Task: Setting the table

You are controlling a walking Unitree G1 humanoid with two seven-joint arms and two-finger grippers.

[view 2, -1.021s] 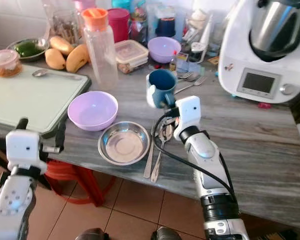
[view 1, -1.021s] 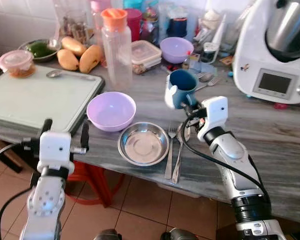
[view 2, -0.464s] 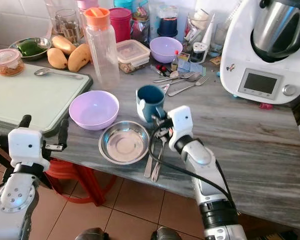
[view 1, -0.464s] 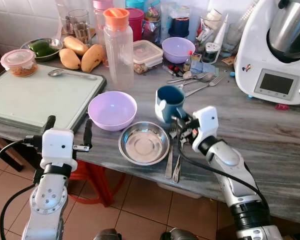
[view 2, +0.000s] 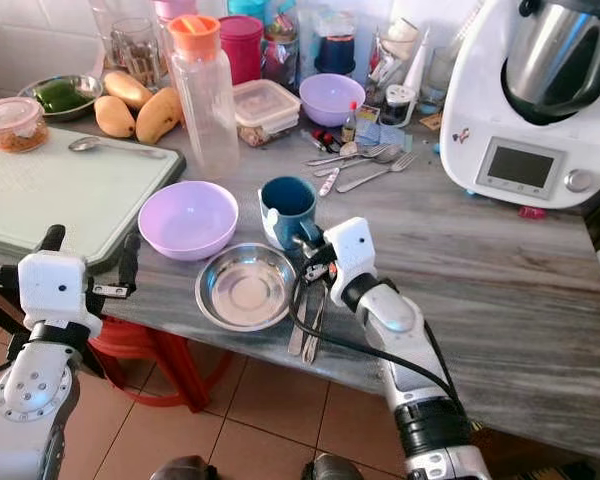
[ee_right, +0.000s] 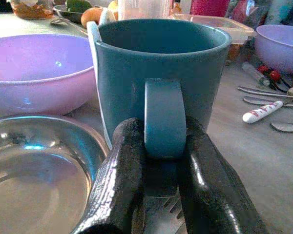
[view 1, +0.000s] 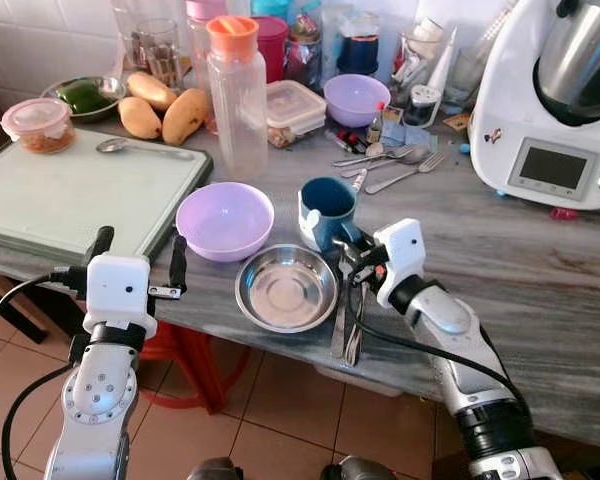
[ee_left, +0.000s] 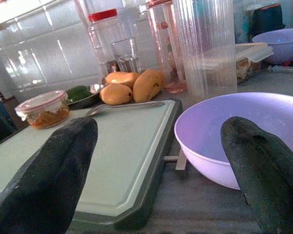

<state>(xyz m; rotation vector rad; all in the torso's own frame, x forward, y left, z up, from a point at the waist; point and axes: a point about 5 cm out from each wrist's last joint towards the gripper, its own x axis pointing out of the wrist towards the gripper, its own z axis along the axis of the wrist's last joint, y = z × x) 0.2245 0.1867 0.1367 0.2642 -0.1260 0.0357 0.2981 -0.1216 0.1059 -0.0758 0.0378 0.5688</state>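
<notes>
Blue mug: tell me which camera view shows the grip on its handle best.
The right wrist view. There the blue mug is seen close up, with the right gripper clamping its handle from both sides. The two eye views show the mug from above, beside the steel plate, with the handle largely in view at the gripper's fingertips.

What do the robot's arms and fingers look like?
Both arms are shiny silver tubes with round joints, and black cables loop along them. Each wrist carries a white boxy block. The left gripper and the right gripper each have two long black fingers with a rough, grainy surface.
</notes>
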